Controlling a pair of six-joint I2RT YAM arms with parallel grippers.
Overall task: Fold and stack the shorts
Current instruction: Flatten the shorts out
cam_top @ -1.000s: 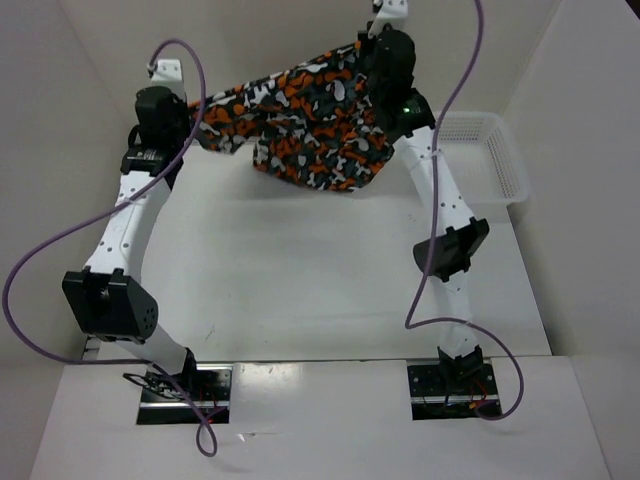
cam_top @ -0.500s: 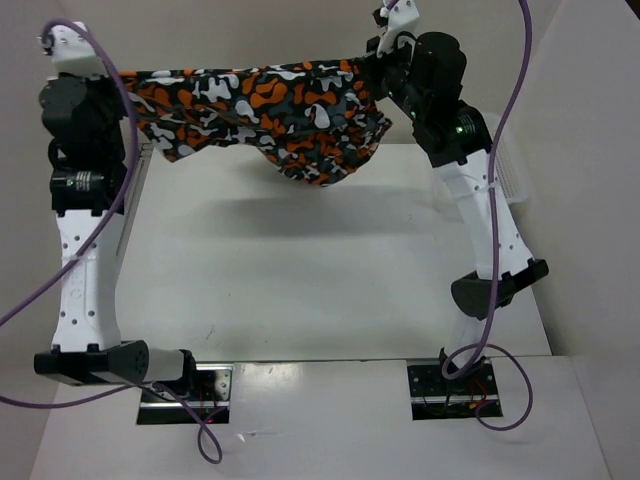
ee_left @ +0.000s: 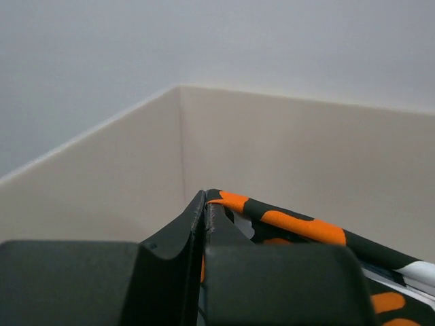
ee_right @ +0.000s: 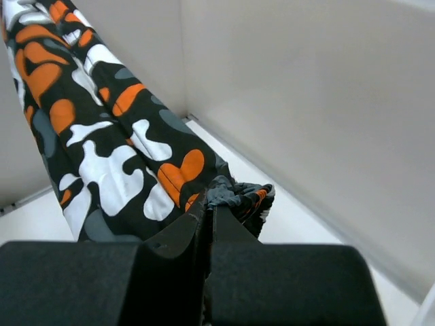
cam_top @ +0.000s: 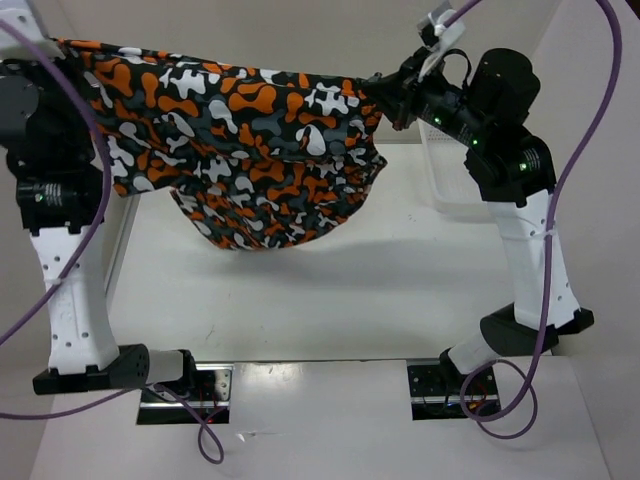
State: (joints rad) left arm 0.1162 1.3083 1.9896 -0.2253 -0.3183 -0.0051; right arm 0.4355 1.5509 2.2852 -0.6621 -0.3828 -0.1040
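The shorts (cam_top: 240, 140), printed in orange, white, grey and black blotches, hang stretched in the air between my two grippers, high above the white table (cam_top: 330, 290). The lower part sags toward the table. My left gripper (cam_top: 52, 42) is shut on the shorts' left corner at the top left; in the left wrist view (ee_left: 206, 198) the cloth (ee_left: 292, 224) runs off to the right. My right gripper (cam_top: 385, 92) is shut on the bunched right corner; in the right wrist view (ee_right: 208, 204) the shorts (ee_right: 115, 149) stretch up and left.
A white mesh basket (cam_top: 450, 190) stands at the back right of the table, partly behind my right arm (cam_top: 520, 220). White walls (cam_top: 300, 30) enclose the table at the back and sides. Purple cables (cam_top: 590, 130) loop from both arms.
Both grippers have risen and moved apart with the shorts between them. The shorts went from a bunched drape to a wide, taut spread higher above the table.
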